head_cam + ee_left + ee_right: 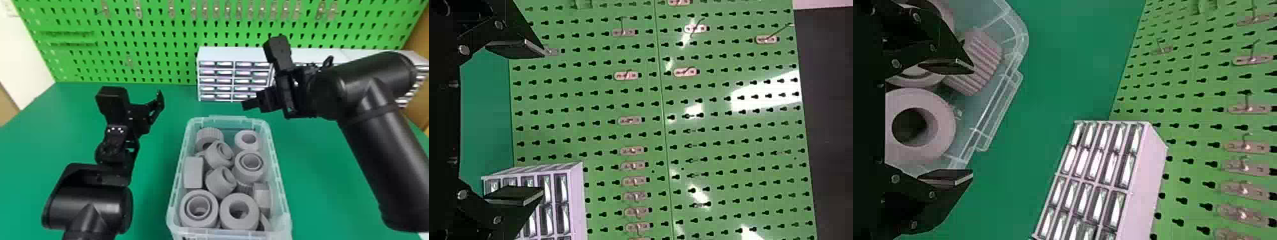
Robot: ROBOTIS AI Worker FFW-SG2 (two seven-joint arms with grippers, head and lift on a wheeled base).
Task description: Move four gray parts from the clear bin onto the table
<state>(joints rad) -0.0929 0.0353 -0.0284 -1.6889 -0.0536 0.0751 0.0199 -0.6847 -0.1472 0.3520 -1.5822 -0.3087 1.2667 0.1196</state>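
The left pincer is released, its two flat fingers spread apart; it sits over the counter to the left of the clear bin. The right pincer is released as well, with a gap between its fingers, and lies near the bin's far right corner, in front of the drawer cabinet. Its arm comes in from the right edge of the head view, while the left arm comes in from the bottom edge.

The clear bin stands on the green counter and holds the gray parts. At its far end are a ribbed part on the left and a ring on the right. Nearer, a tilted ring lies beside a lipped ring whose opening faces up. A block rests along the left wall, with another tilted ring to its right. A smaller block lies by the right wall. Closest to the near wall, a double-rimmed ring and a thick ring sit side by side.

Behind the counter rises a green pegboard carrying a row of metal hooks. The white drawer cabinet stands at the counter's back, in front of the pegboard.
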